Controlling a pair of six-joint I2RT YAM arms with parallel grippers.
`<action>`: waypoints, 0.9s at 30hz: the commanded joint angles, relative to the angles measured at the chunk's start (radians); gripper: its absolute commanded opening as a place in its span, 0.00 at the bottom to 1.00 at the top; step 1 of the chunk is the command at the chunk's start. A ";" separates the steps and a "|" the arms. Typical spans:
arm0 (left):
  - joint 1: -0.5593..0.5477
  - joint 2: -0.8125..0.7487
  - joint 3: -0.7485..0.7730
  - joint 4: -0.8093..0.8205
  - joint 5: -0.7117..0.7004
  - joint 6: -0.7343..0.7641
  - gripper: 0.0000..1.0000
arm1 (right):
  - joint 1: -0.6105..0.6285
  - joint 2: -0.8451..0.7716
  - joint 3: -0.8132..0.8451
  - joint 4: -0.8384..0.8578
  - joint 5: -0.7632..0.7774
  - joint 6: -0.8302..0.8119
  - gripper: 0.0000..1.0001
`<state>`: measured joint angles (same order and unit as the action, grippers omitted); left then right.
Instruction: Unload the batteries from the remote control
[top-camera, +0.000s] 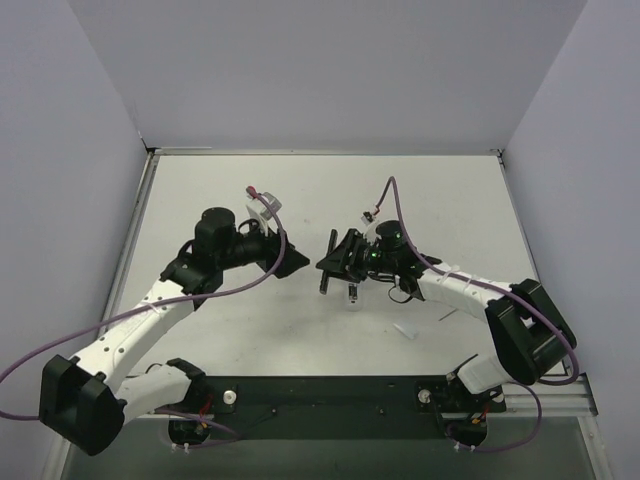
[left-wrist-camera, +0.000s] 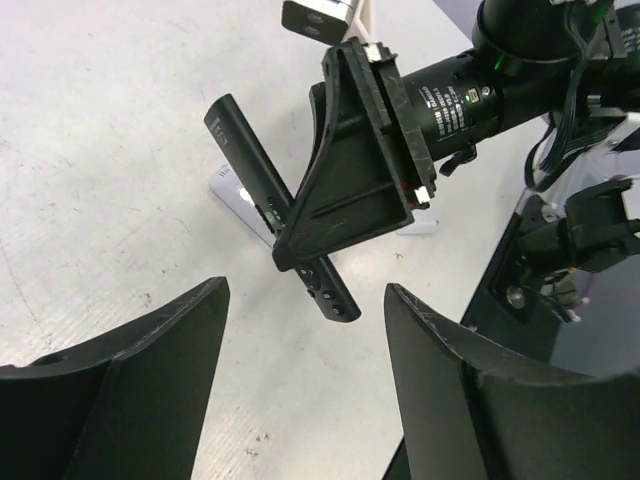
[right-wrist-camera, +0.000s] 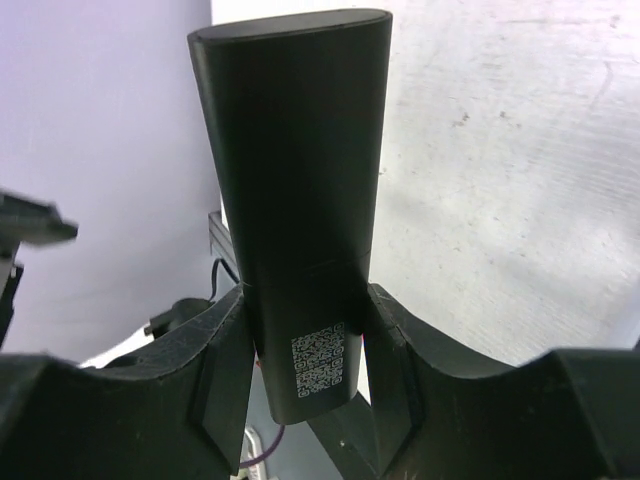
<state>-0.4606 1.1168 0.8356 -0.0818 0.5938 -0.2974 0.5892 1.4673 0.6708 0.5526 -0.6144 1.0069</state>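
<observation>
Centre of the top view, right gripper (top-camera: 330, 262): clenched on the black remote control (right-wrist-camera: 295, 200), which is pinched between both fingers (right-wrist-camera: 225, 350) close to its labelled end.
Remote attitude: it is held slantwise in the left wrist view, with one end pointed to the upper left of the frame and the buttoned end to the lower middle. Both ends are seen past the gripping fingers.
Label: a white sticker (right-wrist-camera: 318, 365) printed with square codes is seen on the remote's back, right between the fingers.
Batteries: they are not made out in any view, and whether they sit inside the remote cannot be told.
Left gripper (left-wrist-camera: 300, 400): released, with its fingers (left-wrist-camera: 130, 390) spread wide across the bottom of the frame and nothing gripped. It is faced toward the remote, near it but apart.
Pale object (left-wrist-camera: 230, 188): it is laid on the table (top-camera: 450, 200) behind the remote and partly hidden by it.
</observation>
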 joint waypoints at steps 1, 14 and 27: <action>-0.133 -0.048 -0.038 -0.049 -0.267 0.090 0.74 | 0.003 -0.033 0.079 -0.158 0.111 0.090 0.00; -0.311 0.115 -0.047 0.002 -0.454 0.050 0.72 | 0.014 -0.019 0.133 -0.207 0.202 0.190 0.00; -0.331 0.224 0.002 0.051 -0.468 0.058 0.66 | 0.029 -0.048 0.127 -0.237 0.231 0.206 0.00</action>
<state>-0.7864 1.3312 0.7883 -0.0982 0.1486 -0.2493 0.6102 1.4639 0.7582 0.3191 -0.3969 1.1927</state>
